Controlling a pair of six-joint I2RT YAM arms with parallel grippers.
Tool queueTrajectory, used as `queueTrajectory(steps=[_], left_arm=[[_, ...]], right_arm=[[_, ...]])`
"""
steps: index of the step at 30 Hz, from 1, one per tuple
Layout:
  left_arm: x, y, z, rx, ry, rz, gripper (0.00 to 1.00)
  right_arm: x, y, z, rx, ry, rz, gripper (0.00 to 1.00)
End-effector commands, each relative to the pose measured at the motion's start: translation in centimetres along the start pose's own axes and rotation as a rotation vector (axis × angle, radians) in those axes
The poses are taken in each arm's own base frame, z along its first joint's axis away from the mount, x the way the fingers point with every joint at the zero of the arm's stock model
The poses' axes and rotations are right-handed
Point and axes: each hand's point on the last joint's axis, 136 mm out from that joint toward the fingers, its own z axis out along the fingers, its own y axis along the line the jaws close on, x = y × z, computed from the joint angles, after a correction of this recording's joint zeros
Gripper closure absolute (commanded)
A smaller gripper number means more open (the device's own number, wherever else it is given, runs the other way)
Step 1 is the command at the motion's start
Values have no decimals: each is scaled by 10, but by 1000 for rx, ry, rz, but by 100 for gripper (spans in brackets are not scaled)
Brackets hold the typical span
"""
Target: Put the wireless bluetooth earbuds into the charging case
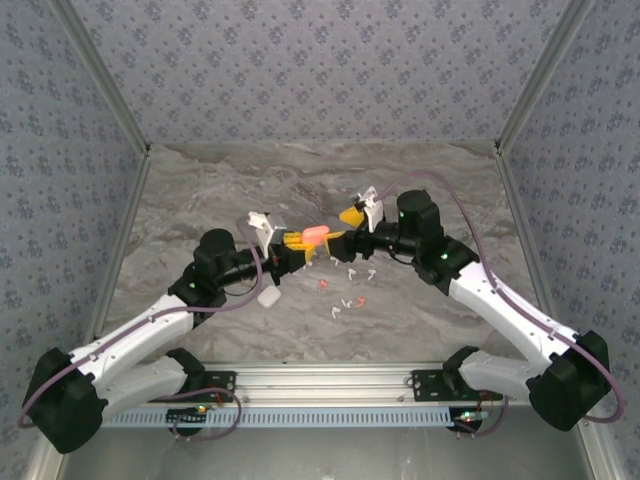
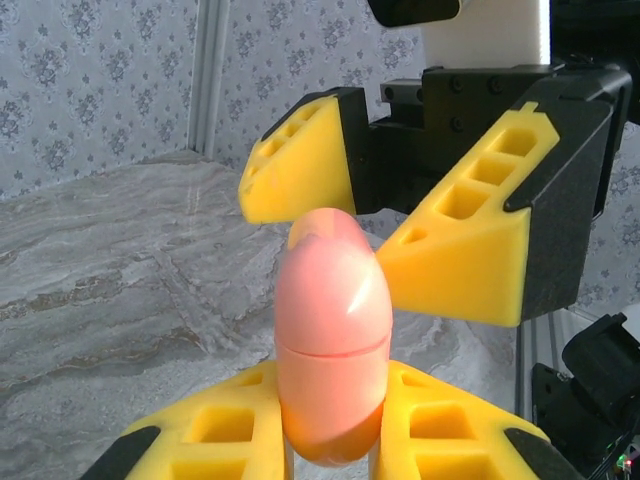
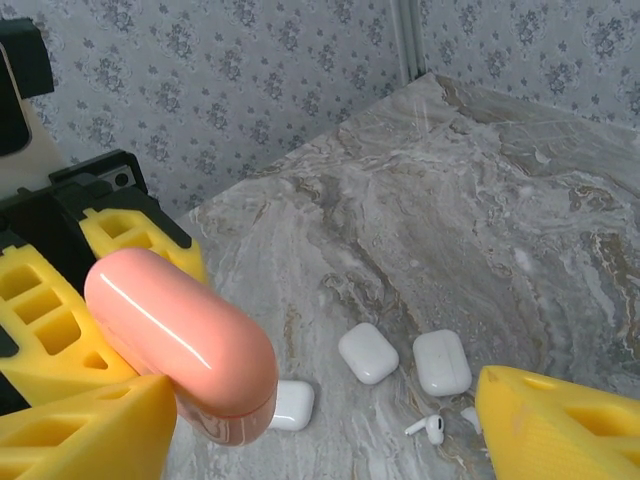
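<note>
- We see the left tool (image 2: 333,410) clamped tight on the lower half of a coral-pink charging case (image 2: 333,300). The case stands upright between its yellow fingers, lifted off the marbled surface (image 2: 110,260).
- The case's lid is down, and a seam runs around its middle.
- The right tool (image 3: 320,440) stands wide, its yellow fingers on either side of the case's upper end. One finger sits just beside the case and the other is well apart from it.
- From above, we find the two tools meeting nose to nose over the middle of the surface.
- The wireless bluetooth earbuds (image 1: 350,271) lie scattered on the surface, nearer the tools than the arm bases. Most are white and a couple are red.
- Three white cases (image 3: 368,352) lie shut on the surface, with one white earbud just beside them.
</note>
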Motion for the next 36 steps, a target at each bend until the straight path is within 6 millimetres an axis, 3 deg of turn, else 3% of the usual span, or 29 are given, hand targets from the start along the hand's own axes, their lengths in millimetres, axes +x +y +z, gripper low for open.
queueTrajectory(steps=[1,10,17,22,26,30,36], left_arm=[[-11,-16,-3,64,-33,58,100],[-8,-13,-4,43,-22,65,100],[2,-4,-8,-14,-3,91,100],[12,-2,-18,-40,-5,158,100],[22,-6,-30,-39,-22,220,100],[28,-12,-46,-39,-63,278,100],[29,-20,-67,-55,-102,335,100]], right_arm=[[-24,-9,-2,39,-47,1,19],[-30,-11,-1,26,-42,13,19],[-31,-11,-31,50,-68,108,19],[11,-25,-38,161,63,270,19],[63,-41,-35,248,171,391,23],[108,-47,-18,266,283,442,29],[155,-44,21,207,450,430,39]])
